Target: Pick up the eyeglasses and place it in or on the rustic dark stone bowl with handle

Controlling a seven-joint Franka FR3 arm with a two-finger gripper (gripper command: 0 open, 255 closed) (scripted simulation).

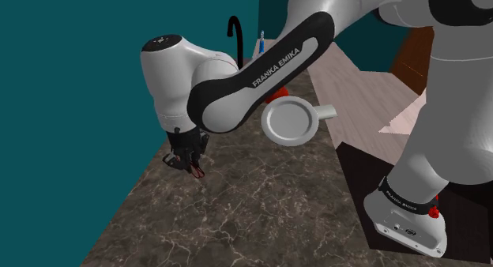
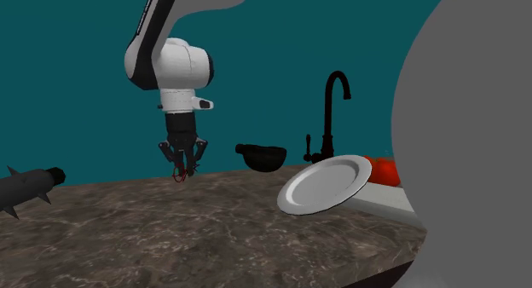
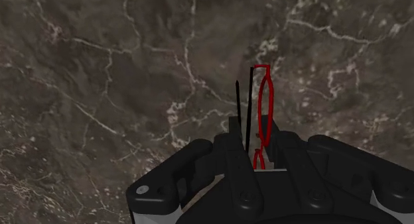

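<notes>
– So, how is the gripper (image 2: 183, 165) seen to stand?

– It is pointed downward over the dark, veined countertop (image 2: 213, 235). Its two black fingers (image 3: 233, 142) are drawn in against the eyeglasses (image 3: 264, 105), which are clasped between them. In the wrist view a red frame and a thin black line are seen jutting out past the fingertips, with the marbled stone beyond.

– And where are the eyeglasses found in the other views?

– In the shoulder view they are seen as a small red and black shape under the gripper (image 1: 190, 151), near the edge of the countertop that meets the teal wall (image 1: 71, 84). In the second exterior view a trace of red is made out at the fingertips. Whether the stone is touched by their lower end cannot be told.

– Where is the dark bowl set?

– In the second exterior view the dark bowl (image 2: 266, 157) is seen toward the far edge of the countertop. It is on that view's right of the gripper and apart from it, and its short handle is turned toward the gripper. A black faucet (image 2: 334, 116) is seen near the bowl, further to that view's right.

– What else is laid out on the surface?

– A pale grey dish (image 2: 324, 186) is placed nearer that camera, below the faucet in the picture, and a red object (image 2: 382, 169) is partly hidden behind it. A spiked dark object (image 2: 26, 188) is shown at that view's left edge.
</notes>
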